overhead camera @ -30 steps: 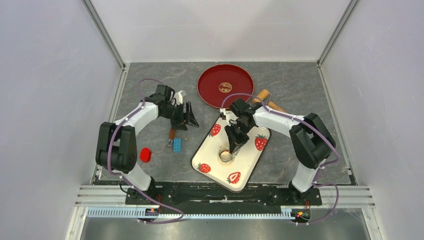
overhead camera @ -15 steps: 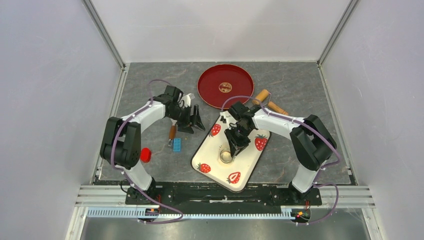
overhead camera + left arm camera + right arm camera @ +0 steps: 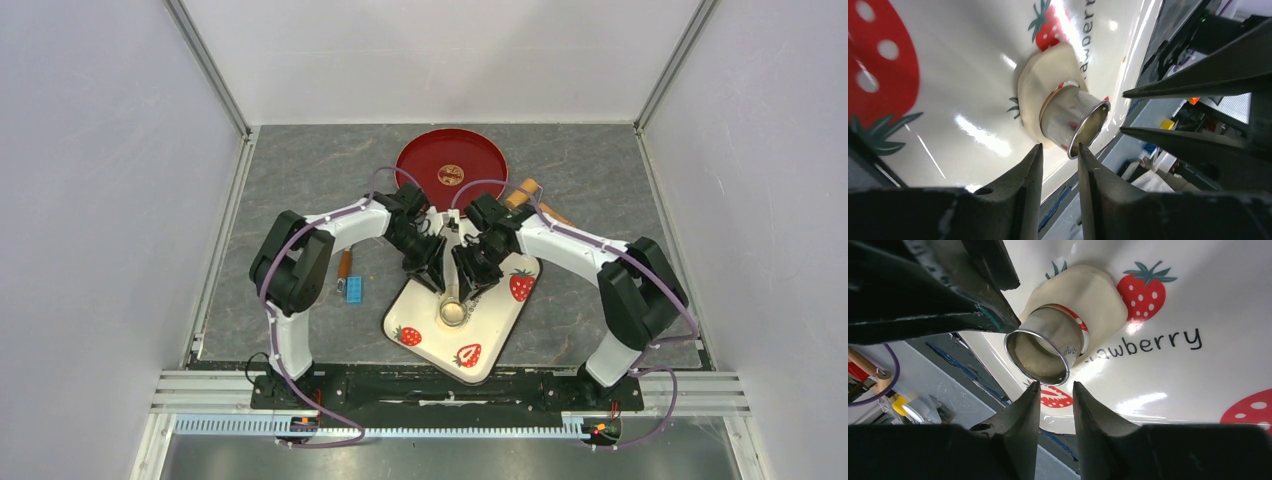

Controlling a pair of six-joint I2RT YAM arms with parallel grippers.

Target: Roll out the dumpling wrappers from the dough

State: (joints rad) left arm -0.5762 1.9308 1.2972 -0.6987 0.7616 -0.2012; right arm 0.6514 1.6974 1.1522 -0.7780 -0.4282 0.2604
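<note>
The dough (image 3: 1088, 295) lies flattened into a pale oval on the strawberry tray (image 3: 490, 325). A metal ring cutter (image 3: 1043, 350) stands pressed into it, also seen in the left wrist view as the ring cutter (image 3: 1075, 120) on the dough (image 3: 1038, 85). My right gripper (image 3: 1055, 385) hovers just short of the cutter's rim, jaws slightly apart and empty. From the other side, my left gripper (image 3: 1060, 149) points at the same ring cutter (image 3: 453, 312), with a narrow empty gap. Both grippers meet over the tray, left gripper (image 3: 432, 275) and right gripper (image 3: 468, 290). Dumpling wrappers are out of view.
A red plate (image 3: 451, 172) with a gold emblem sits behind the tray. The wooden roller (image 3: 527, 192) lies to its right, partly under the right arm. Left of the tray are a wooden-handled tool (image 3: 344, 265) and a small blue brick (image 3: 354, 290).
My left arm swung right from the open table to the tray, and its jaws narrowed. My right gripper's jaws spread apart at the cutter. The cutter stays on the dough.
</note>
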